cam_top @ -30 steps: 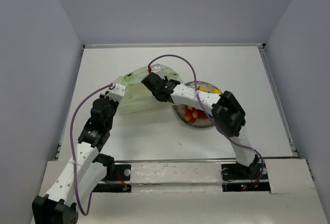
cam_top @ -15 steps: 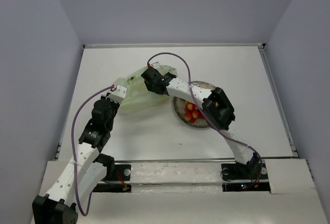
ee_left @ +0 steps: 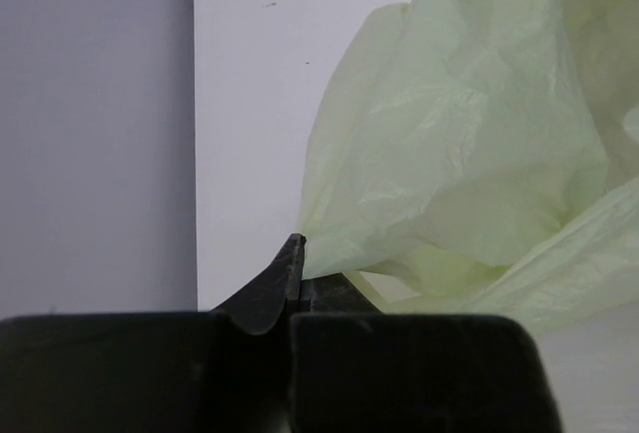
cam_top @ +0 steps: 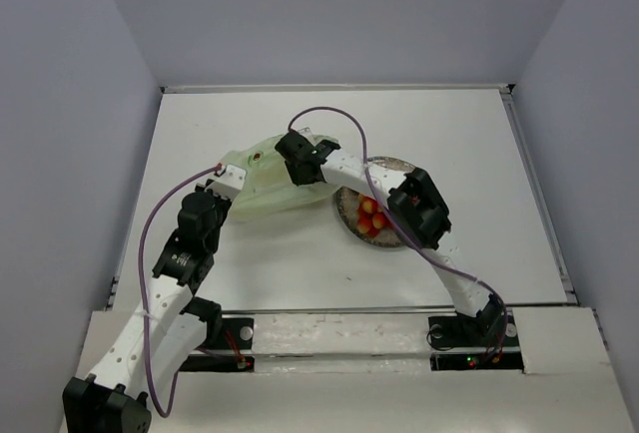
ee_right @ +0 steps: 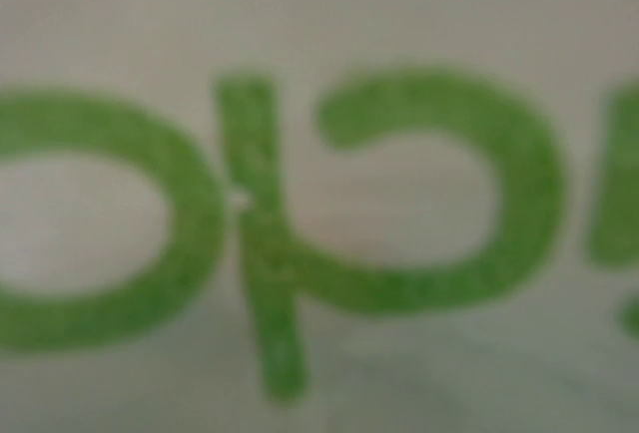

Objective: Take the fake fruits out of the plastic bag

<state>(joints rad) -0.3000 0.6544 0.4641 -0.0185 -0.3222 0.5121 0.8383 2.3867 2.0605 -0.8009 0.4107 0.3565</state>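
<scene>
Plainly, the left tool (ee_left: 297, 253) is acting as an anchor. It is clamped fully shut on a corner of the plastic bag (cam_top: 265, 196), and in the left wrist view the thin pale-green film fans out from that pinch. Holding the corner probably stops so light a bag from sliding over the counter (cam_top: 449, 134) while the other arm works on it, and it keeps the film stretched rather than bunched.

The right tool (cam_top: 300, 159) reaches across from the plate side and sits on the upper part of the bag, near its far edge. Its own camera is pressed so close to the film that only blurred green lettering (ee_right: 439, 204) shows. The tool stands about two-thirds open, but I cannot tell whether it has hold of anything. From its position I judge it is feeling for the bag's mouth or for something inside.

Some fake fruits (cam_top: 371, 217), red and yellow-orange pieces, lie together on the grey plate (cam_top: 371, 242). The plate is just to the right of the bag and partly under the right arm, which makes it a handy drop-off spot close to the opening. Whether any fruit is left in the bag the crumpled film does not let me see. The main risk is that the right tool grabs film instead of fruit and drags the bag against the left tool's pinch.
</scene>
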